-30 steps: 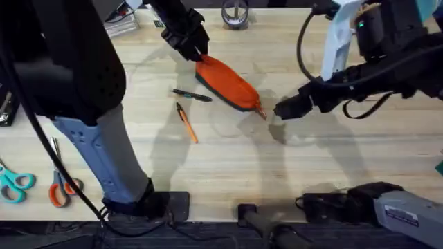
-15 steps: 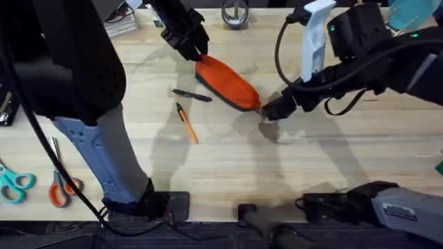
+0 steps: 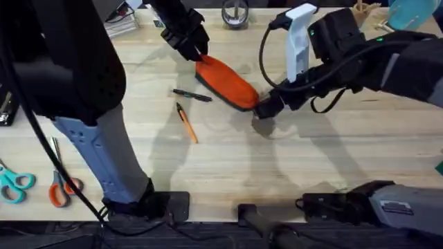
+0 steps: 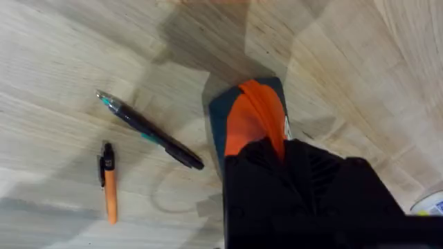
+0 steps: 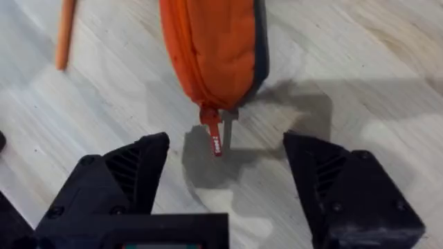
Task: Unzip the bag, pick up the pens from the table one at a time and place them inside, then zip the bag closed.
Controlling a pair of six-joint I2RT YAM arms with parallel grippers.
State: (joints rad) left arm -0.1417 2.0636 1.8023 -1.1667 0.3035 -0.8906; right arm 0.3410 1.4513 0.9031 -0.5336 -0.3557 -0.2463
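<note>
The orange bag (image 3: 225, 81) is held slanted above the table (image 3: 291, 159), its dark zipper edge toward the near side. My left gripper (image 3: 190, 45) is shut on the bag's far end (image 4: 256, 124). My right gripper (image 3: 264, 108) stands open at the bag's near end, and the small orange pull tab (image 5: 214, 138) hangs between its fingers (image 5: 131, 169) without touching them. A black pen (image 3: 192, 95) and an orange pen (image 3: 186, 123) lie on the wood left of the bag; the left wrist view shows the black pen (image 4: 149, 129) and orange pen (image 4: 109, 185) too.
Two pairs of scissors, teal-handled (image 3: 15, 182) and orange-handled (image 3: 61, 188), lie at the table's near left edge. A roll of tape (image 3: 234, 14) stands at the far edge, with clutter at the far left corner (image 3: 124, 22). Open wood stretches across the near middle and right.
My right gripper has moved left toward the bag's near end and now straddles the pull tab. The left gripper, bag and pens have stayed put.
</note>
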